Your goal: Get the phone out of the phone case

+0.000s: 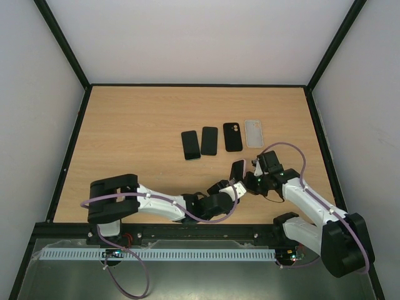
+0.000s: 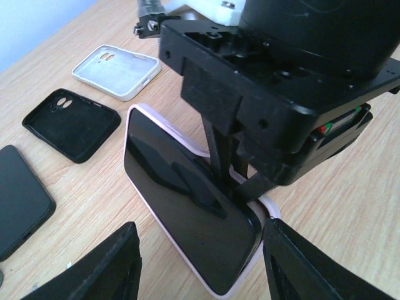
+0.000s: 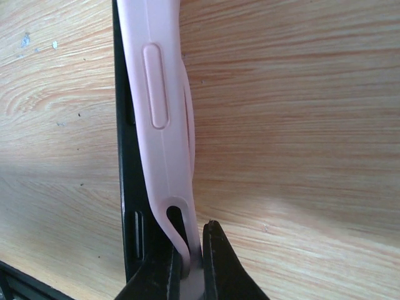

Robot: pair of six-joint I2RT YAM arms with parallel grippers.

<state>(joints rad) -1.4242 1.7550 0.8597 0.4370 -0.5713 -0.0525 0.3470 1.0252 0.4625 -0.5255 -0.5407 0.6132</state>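
A black phone [image 1: 237, 169] in a pale pink case [image 1: 242, 164] stands tilted on edge on the wooden table, in front of the row of items. My right gripper [image 1: 249, 177] is shut on the case's lip. The right wrist view shows its fingertips [image 3: 212, 250] pinching the pink case [image 3: 159, 125], peeled slightly off the phone's black edge [image 3: 125, 162]. My left gripper [image 1: 224, 187] is open. In the left wrist view its fingers [image 2: 106, 269] straddle the near end of the phone [image 2: 181, 200] without touching it; the pink case rim [image 2: 140, 112] frames the screen.
Two bare black phones [image 1: 191, 145] [image 1: 209, 140], an empty black case [image 1: 232, 137] and an empty clear case [image 1: 254, 133] lie in a row behind. The left wrist view shows the clear case [image 2: 115, 70], black case [image 2: 72, 123] and one phone [image 2: 19, 200]. Black frame rails border the table.
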